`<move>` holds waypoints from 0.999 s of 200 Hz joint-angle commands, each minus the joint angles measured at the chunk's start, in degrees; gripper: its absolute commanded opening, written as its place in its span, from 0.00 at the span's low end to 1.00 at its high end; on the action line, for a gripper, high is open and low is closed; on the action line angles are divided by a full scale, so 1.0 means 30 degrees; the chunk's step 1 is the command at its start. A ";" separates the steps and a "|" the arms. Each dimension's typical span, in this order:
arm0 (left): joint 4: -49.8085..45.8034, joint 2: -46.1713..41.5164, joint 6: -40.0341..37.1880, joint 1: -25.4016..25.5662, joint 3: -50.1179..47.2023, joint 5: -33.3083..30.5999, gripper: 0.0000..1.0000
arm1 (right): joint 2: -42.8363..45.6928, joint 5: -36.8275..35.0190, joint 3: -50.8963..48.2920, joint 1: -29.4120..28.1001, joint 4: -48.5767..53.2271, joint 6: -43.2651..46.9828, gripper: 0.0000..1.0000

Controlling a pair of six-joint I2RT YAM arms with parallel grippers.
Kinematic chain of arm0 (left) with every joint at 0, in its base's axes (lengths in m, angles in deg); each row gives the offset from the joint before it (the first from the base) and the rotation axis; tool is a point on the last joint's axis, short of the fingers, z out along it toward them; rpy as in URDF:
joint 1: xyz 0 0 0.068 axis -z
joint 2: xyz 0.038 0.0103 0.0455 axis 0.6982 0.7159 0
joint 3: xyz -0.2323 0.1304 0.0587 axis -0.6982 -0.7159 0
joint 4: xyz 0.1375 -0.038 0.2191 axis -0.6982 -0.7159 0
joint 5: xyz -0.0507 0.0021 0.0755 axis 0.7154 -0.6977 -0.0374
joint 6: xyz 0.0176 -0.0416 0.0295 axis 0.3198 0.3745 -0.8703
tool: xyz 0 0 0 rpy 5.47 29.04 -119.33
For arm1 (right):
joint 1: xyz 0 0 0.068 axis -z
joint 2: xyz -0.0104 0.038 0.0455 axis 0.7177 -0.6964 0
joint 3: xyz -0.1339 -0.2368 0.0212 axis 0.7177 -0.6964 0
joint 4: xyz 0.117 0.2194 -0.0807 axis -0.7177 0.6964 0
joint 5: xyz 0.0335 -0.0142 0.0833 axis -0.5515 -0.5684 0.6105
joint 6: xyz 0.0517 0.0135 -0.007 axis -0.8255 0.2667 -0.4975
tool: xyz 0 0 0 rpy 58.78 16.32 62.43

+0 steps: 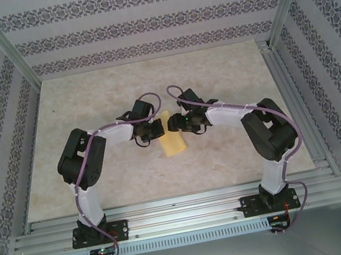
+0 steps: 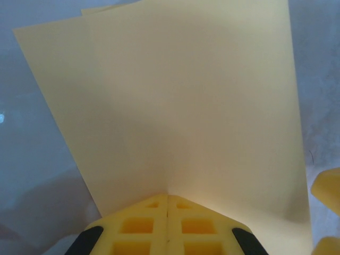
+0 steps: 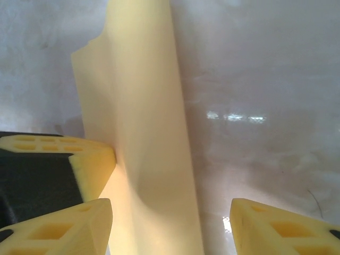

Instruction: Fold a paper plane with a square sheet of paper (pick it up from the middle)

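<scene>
The square sheet of paper [image 1: 174, 142] is yellow and folded into a narrow oblong with stacked layers. It lies on the table between the two grippers. My left gripper [image 1: 156, 129] is shut on its near edge; in the left wrist view the yellow fingertips [image 2: 168, 197] meet on the paper [image 2: 180, 106], which fans away from them. My right gripper [image 1: 176, 124] faces it from the other side. In the right wrist view its jaws [image 3: 171, 212] stand open around the raised paper [image 3: 143, 122] without touching it, and a left finger [image 3: 93, 159] presses the paper's left side.
The pale marbled tabletop [image 1: 101, 107] is walled by patterned panels and aluminium posts [image 1: 4, 44]. A metal rail [image 1: 186, 214] runs along the near edge under both arm bases. Purple cables [image 1: 181, 96] loop above the wrists.
</scene>
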 commanded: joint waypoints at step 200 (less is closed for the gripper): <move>-0.1041 -0.2344 -0.0098 0.0294 0.0339 -0.2620 0.34 | -0.2065 -0.0950 0.0639 0.0518 0.1034 0.1562 0.38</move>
